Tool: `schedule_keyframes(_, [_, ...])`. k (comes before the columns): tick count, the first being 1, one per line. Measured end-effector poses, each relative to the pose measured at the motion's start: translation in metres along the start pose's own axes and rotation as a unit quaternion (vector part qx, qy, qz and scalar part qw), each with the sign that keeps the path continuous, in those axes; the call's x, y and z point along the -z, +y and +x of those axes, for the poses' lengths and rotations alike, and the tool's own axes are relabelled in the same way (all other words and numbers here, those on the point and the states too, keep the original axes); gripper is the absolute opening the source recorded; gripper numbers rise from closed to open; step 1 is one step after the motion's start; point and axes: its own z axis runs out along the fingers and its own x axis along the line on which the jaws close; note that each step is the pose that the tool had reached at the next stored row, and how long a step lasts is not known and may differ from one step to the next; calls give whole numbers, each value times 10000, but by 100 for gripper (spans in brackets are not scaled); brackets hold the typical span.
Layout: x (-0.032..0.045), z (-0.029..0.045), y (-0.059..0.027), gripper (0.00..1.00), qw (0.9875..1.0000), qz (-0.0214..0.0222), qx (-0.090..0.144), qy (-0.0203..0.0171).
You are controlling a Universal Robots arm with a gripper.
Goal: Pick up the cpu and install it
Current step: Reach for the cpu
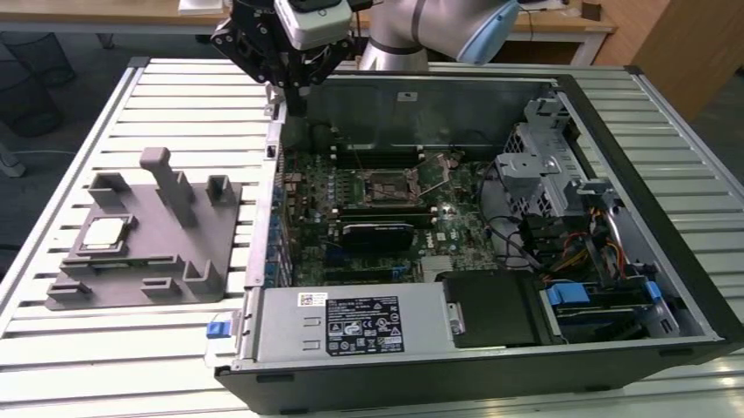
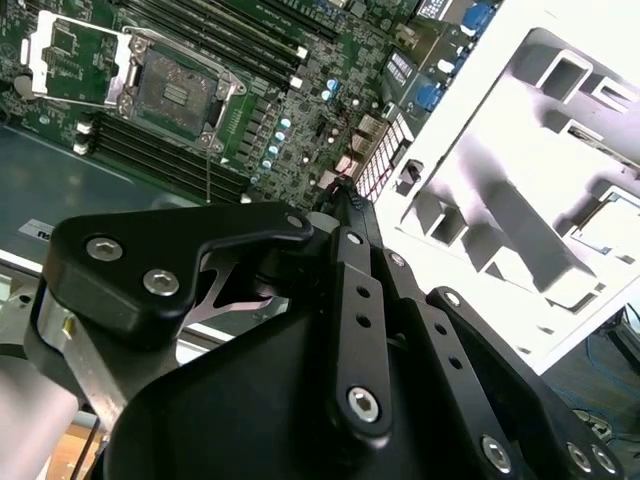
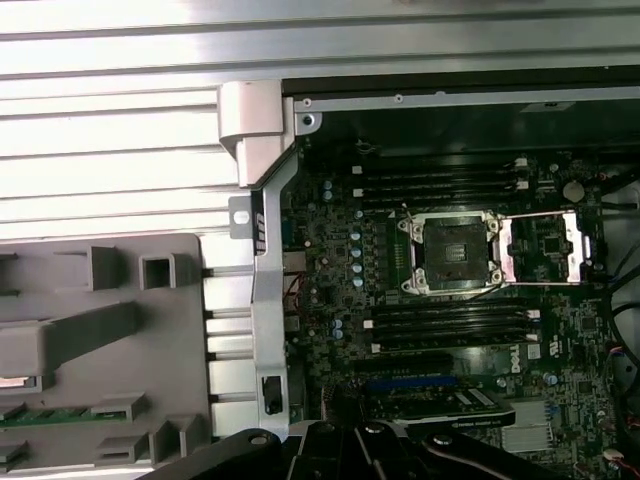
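The cpu [image 1: 104,232] is a small, flat, square chip with a pale silver top. It lies flat, top up, in a shallow seat on the grey plastic tray [image 1: 125,291], toward the exterior view's left. It is well apart from the open computer case [image 1: 465,100].

The exterior view looked down steeply from the side opposite the arm [image 1: 430,26], taking in the whole open computer case [image 1: 489,370] and the grey tray [image 1: 139,279] on the exterior view's left. The 2 wrist views rode nearer, facing down past the gripper [image 2: 338,195] [image 3: 335,430]; all 3 shared the motherboard socket [image 1: 389,185] and tray.
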Motion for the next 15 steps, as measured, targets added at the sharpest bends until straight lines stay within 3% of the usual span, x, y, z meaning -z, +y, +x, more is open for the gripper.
schedule_keyframes(15, [-3, 68, -5, 11, 10000, 0, 0, 0])
